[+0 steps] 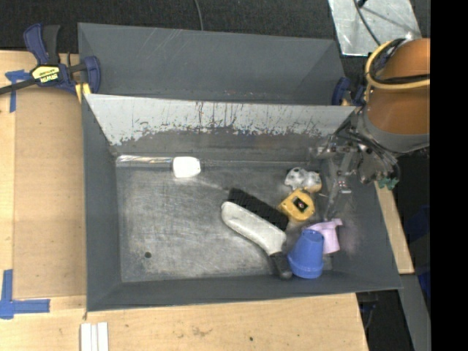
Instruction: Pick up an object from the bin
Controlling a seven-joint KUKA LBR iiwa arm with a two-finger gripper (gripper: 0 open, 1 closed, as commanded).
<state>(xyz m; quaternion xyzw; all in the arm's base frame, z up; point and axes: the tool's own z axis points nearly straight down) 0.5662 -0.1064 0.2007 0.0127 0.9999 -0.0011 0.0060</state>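
Camera view, looking down into grey metal bin (102,218): floor scuffed, back wall streaked with dark stains.

Landmark for all positions: blue plastic cup (307,254), in the front right corner of the bin floor, narrower end toward the back.

- Touching the cup on its right and slightly behind: pale lilac plastic piece (333,234).
- Left of the cup, laid diagonally: long white-handled brush with black bristles (252,225), bristle strip on the back side, dark end right against the cup's left flank.
- Behind the cup, near it but apart: small yellow-and-black boxy piece (298,205), just beside the bristle end of the brush.
- Farther behind the cup, just past the yellow-and-black boxy piece: white crumpled lump (302,178).
- Far to the left and behind the cup, well apart from the rest: small white rounded block (186,167), at the foot of the back wall.

Gripper (341,185): behind the cup and a little to its right, close to the bin's right wall, hanging just right of the white crumpled lump and the yellow-and-black boxy piece, the two nearest things. Open or closed: cannot tell from this angle. Above it, at the right edge: orange arm cover (402,86) with cables looped around.
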